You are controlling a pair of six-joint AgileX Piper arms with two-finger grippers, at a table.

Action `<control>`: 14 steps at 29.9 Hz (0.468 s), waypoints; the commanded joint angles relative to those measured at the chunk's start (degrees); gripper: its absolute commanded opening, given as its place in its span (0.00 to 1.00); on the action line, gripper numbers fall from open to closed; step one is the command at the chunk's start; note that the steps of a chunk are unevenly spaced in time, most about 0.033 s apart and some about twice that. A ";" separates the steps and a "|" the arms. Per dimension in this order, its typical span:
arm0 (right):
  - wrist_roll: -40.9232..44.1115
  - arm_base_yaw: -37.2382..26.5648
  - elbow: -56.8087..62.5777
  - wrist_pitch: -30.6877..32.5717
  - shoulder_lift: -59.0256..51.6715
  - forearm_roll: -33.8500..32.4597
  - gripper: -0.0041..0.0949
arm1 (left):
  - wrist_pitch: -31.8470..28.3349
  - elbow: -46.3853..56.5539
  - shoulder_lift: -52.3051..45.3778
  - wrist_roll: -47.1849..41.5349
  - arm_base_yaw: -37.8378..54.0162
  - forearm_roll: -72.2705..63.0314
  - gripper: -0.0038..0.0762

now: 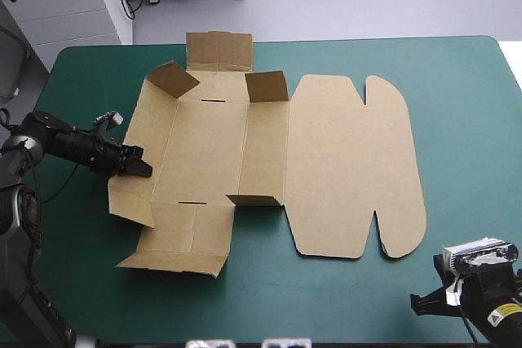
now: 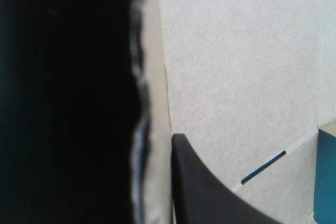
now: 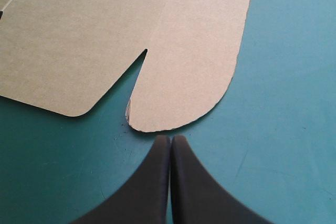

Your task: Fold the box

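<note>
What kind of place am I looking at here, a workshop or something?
Probably a robotics lab bench: two robot arms at a teal-green table, the left fingers on the edge of a cut brown box, the right fingers shut beside it.

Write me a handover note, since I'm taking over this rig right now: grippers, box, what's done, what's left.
Left gripper: shut on the box, at the outer edge of its left wall panel.
Right gripper: shut, empty, over the teal-green cover, just short of the lid's rounded tab.
Done: corner flaps partly raised; nothing tucked.
Left: raise and tuck the walls; lid lies flat.
</note>
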 commanded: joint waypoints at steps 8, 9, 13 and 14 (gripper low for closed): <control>-0.18 0.29 -1.61 -3.53 0.91 0.20 0.03 | 4.31 -6.05 -4.57 -0.74 -6.18 0.70 0.04; -0.18 0.29 -1.61 -3.53 0.91 0.20 0.03 | 4.31 -7.11 -5.52 -0.74 -7.62 1.88 0.04; -0.18 0.29 -1.61 -3.53 1.00 0.20 0.03 | 4.31 -13.17 -8.48 -4.35 -15.22 12.17 0.04; -0.18 0.29 -1.61 -3.53 1.00 0.20 0.03 | 4.31 -15.39 -9.06 -6.04 -17.52 16.16 0.04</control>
